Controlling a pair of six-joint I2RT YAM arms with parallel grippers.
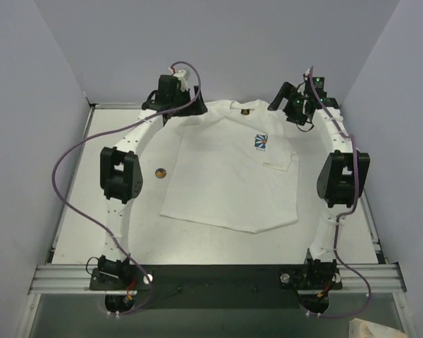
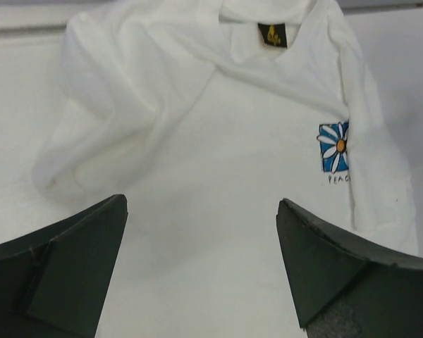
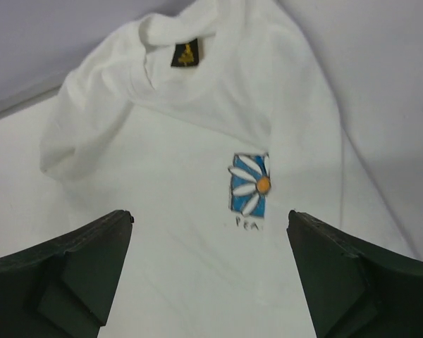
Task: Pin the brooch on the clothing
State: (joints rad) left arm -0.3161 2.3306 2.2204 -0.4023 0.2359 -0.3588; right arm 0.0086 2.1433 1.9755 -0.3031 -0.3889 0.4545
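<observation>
Bolted to a metal rail at the near edge of a white table, the left arm and the right arm climb away from the camera. Each bends at a dark elbow and curves inward toward the far end. Purple cables loop beside both.

Between the elbows lies a white T-shirt, hem near and collar far. The brooch, a small gold-brown disc, rests on the bare table at 9 o'clock from the shirt. It is just off the cloth edge and touches neither arm.

A blue-and-white flower print sits on the chest at about 1 o'clock from the shirt's middle. In the wrist views a fold of cloth cuts across one side of it. The dark neck label marks the collar at 12 o'clock.

The left gripper hangs above the shoulder at 11 o'clock, its jaws spread wide with only cloth showing between them. The right gripper hangs at 1 o'clock, also spread wide and holding nothing. Grey walls close in on both sides and behind.
</observation>
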